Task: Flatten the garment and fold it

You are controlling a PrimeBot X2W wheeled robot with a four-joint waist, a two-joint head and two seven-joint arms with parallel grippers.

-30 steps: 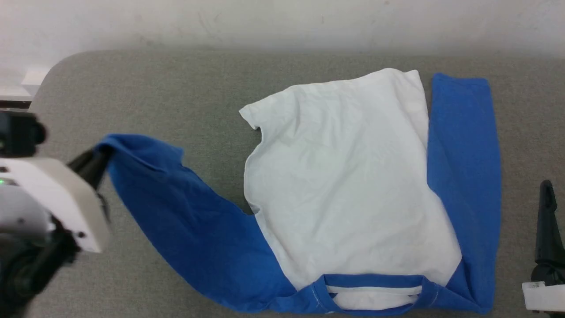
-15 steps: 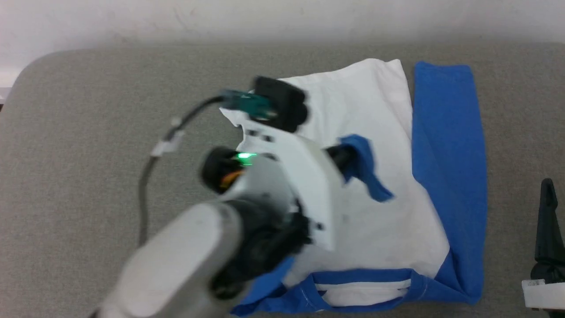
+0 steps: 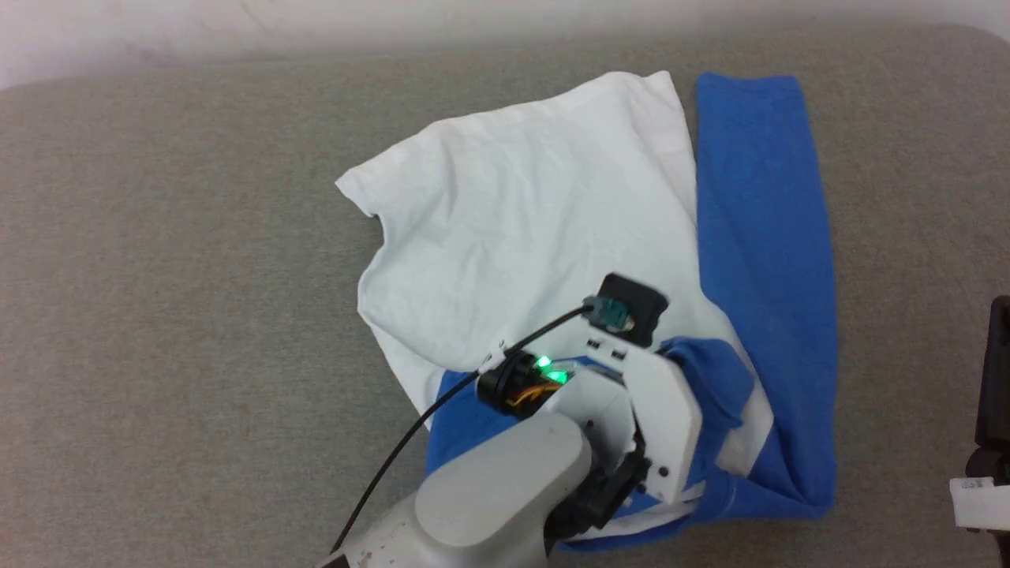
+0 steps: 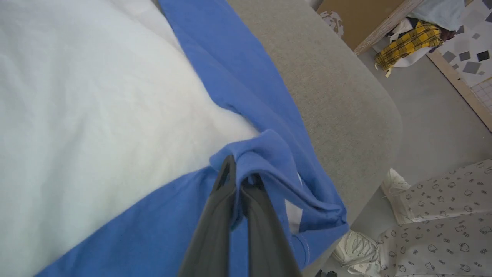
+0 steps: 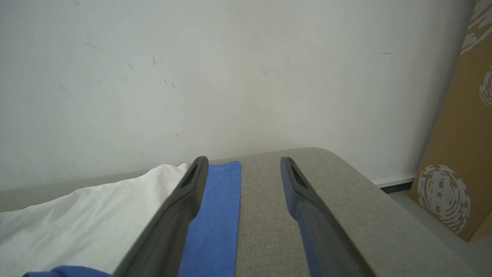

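The garment (image 3: 521,205) lies flat on the grey padded table, white body up, collar toward me. Its right blue sleeve (image 3: 757,237) runs straight along the body's right side. My left gripper (image 3: 677,359) is shut on the cuff of the left blue sleeve (image 3: 714,386), which is drawn across the lower body near the collar. In the left wrist view the dark fingers (image 4: 226,192) pinch bunched blue cuff fabric (image 4: 269,150). My right gripper (image 5: 243,161) stands open and empty just right of the garment, its fingers pointing along the right sleeve (image 5: 215,215).
The grey table (image 3: 158,315) has a rounded right edge (image 4: 369,115) close to the sleeve. A white wall (image 5: 230,77) stands behind it, with a cardboard panel (image 5: 457,154) to the right. A plaid cloth (image 4: 407,42) and patterned fabric (image 4: 442,200) lie on the floor.
My left gripper has carried the left sleeve cuff from the table's far left across the white body to near the collar's right. The head camera shifted. The right gripper moved only slightly.
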